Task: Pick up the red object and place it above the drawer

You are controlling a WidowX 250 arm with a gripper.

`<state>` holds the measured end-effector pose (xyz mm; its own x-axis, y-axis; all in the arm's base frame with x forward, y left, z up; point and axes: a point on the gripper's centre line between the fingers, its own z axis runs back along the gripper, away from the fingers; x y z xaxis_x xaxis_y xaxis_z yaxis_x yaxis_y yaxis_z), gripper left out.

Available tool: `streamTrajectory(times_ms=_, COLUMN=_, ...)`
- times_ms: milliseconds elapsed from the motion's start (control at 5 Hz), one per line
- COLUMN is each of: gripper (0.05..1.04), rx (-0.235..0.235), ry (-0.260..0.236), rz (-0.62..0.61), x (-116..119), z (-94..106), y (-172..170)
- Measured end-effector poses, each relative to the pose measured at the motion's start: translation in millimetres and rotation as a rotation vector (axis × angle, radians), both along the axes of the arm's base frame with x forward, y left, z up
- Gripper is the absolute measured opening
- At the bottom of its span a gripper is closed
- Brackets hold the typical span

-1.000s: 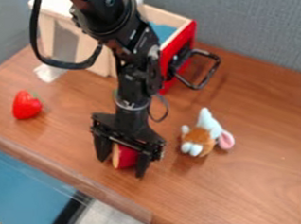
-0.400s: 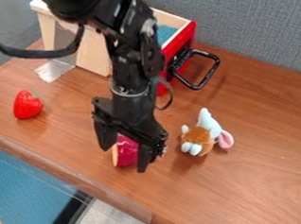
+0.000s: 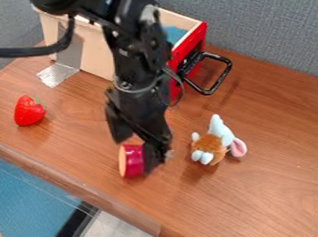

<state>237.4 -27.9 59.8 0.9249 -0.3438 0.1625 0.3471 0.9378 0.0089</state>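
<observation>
- The red piece (image 3: 133,161) lies on the table (image 3: 272,184), under the claw (image 3: 135,155), its pale flat end turned to nine o'clock.
- The claw is spread, one finger near eleven o'clock of the piece, the other close by its three o'clock end; I can't make out whether either touches.
- It looks light and stiff, a bit of toy food perhaps, so squashing it seems unlikely.
- Its curved side has a shine and may be slippery (round things do love to roll).
- I'd take it about the middle of that curved side, both pads low; a pinch near the pale rim could tip it or squirt it out.
- The drawer (image 3: 190,46) stands open towards one o'clock from it, so the lift should clear the black handle (image 3: 218,76).
- The strawberry (image 3: 29,111) at ten o'clock is red too, and softer-looking; the claw's place suggests the other piece is meant.
</observation>
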Motion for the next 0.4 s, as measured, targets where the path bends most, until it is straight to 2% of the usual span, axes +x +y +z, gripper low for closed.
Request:
streamTrajectory(times_ms=200, gripper=1.001, rx=-0.013, ry=-0.040, rz=-0.099, x=6, z=0.9, y=3)
streamTrajectory(times_ms=400, gripper=1.001, rx=-0.013, ry=-0.038, rz=-0.176, x=10, z=-10.5, y=3)
